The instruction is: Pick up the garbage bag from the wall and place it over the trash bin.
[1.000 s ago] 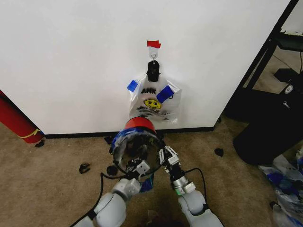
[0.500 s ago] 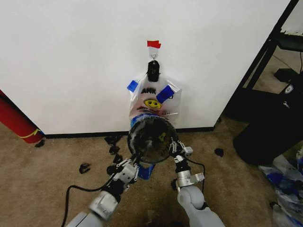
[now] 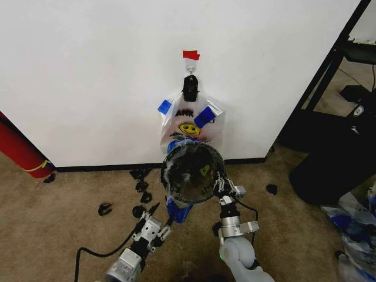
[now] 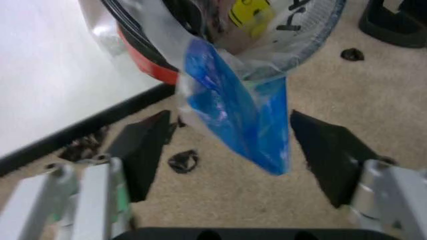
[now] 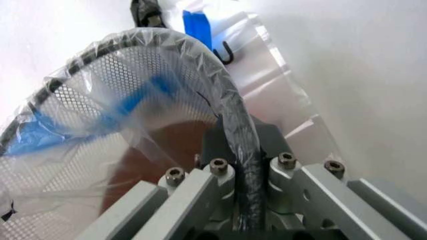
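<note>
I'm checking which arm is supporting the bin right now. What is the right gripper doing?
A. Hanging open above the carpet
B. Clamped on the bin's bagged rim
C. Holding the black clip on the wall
B: the right gripper pinches the trash bin rim through the garbage bag.

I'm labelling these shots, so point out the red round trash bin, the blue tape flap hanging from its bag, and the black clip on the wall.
red round trash bin (image 3: 192,171): head view, dark bag-lined inside.
blue tape flap (image 4: 243,120): left wrist view, middle of the flap.
black clip (image 3: 189,87): head view, clip body.

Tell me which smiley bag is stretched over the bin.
The garbage bag lining the trash bin; the other smiley bag hangs flat from a black clip.
</note>
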